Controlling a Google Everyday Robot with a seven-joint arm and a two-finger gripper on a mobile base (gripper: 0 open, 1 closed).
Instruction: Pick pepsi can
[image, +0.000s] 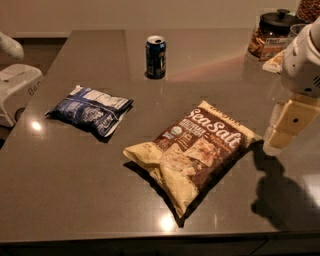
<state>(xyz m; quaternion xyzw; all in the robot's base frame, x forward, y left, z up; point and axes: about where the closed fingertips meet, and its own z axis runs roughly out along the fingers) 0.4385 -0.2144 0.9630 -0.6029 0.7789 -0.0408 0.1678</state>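
The pepsi can (156, 56) is a small dark blue can with a silver top. It stands upright at the far middle of the dark table (75, 200). My gripper (288, 123) hangs over the table's right side, on the end of the white arm (305, 60). It is well to the right of the can and nearer the camera, just past the right end of the brown Sea Salt chip bag (197, 150). It holds nothing that I can see.
A flat blue-and-white snack bag (90, 110) lies at the left. A black-lidded glass jar (270, 35) and other items stand at the far right corner. A white object (15, 90) sits beyond the table's left edge.
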